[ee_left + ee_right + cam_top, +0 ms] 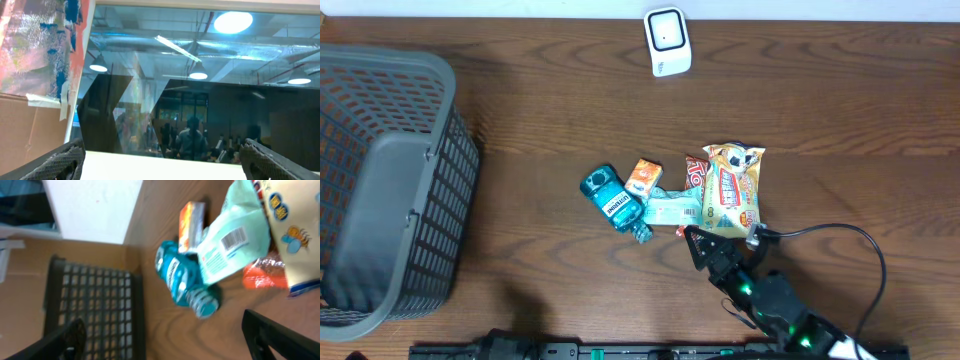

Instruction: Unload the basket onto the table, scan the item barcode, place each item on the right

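The pale green flat packet [672,211] lies in the small heap of goods a little right of the middle of the overhead frame. In the right wrist view you see its black barcode [234,240] facing up, in the upper right of the frame. The packet touches the teal plastic mouthwash bottle [610,198], which lies on its side, and the small orange carton [644,177] is just beside both. At the right side of the heap, the yellow snack bag with cartoon print [734,190] lies partly over a red wrapper [695,172].

Your right tool [696,246] is just below this heap, and its fingers stand wide apart and hold nothing. The white barcode scanner [667,41] is at the top centre of the overhead frame, well apart from the heap. The dark grey plastic mesh basket [460,180] fills the left side. All of these rest on the brown wooden counter [820,100].

Your left tool [162,160] is also spread wide and holds nothing. Its camera looks at a dark window glass [200,115] with lamp reflections.
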`<state>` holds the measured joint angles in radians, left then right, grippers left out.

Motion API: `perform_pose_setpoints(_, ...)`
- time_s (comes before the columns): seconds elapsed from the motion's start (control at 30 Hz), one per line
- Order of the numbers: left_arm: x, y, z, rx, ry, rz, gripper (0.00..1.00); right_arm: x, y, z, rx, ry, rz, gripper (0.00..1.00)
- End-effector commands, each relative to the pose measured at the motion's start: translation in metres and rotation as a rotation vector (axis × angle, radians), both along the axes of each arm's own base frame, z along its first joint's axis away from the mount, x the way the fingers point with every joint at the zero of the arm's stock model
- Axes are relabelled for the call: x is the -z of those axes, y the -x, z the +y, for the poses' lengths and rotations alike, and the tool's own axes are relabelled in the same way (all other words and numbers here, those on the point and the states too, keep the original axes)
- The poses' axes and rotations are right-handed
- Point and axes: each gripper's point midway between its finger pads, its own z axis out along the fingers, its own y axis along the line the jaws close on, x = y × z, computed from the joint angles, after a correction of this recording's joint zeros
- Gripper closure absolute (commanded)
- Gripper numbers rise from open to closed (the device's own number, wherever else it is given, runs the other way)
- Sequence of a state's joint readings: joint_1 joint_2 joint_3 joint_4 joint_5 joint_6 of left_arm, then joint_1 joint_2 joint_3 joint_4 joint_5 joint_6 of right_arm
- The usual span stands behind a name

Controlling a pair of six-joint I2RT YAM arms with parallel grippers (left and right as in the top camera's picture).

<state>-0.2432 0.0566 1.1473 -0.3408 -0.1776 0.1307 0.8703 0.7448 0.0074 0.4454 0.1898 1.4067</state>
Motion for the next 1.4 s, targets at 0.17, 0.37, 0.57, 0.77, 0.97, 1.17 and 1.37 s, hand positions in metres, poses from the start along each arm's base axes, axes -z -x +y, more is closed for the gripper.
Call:
perform_pose_setpoints(0.17, 0.008, -0.005, -0.004, 0.017, -0.006, 0.012, 0.02, 0.037, -0.025, 0.04, -0.009, 0.068, 0.133, 0.06)
perform_pose_setpoints(0.37, 0.008, 0.005, 0.0, 0.01, 0.004, -0.013, 0.02, 0.059, -0.042, 0.088, -0.11, 0.107, 0.209, 0.19)
perform_pose_setpoints(0.57, 0.009, 0.009, 0.001, 0.01, 0.007, -0.023, 0.02, 0.09, -0.035, 0.086, -0.087, 0.135, 0.355, 0.26)
perform_pose_setpoints(0.77, 0.009, 0.009, 0.001, 0.01, 0.007, -0.023, 0.03, 0.106, -0.035, 0.068, -0.001, 0.187, 0.411, 0.25)
perform_pose_setpoints(0.97, 0.009, 0.009, 0.001, 0.01, 0.007, -0.023, 0.02, 0.116, -0.046, 0.043, 0.08, 0.236, 0.432, 0.27)
perform_pose_setpoints(1.17, 0.009, 0.009, 0.001, 0.01, 0.007, -0.023, 0.02, 0.121, -0.059, 0.021, 0.15, 0.253, 0.45, 0.37)
perform_pose_setpoints(1.37, 0.009, 0.009, 0.001, 0.01, 0.007, -0.023, 0.02, 0.12, -0.063, 0.015, 0.148, 0.292, 0.421, 0.61)
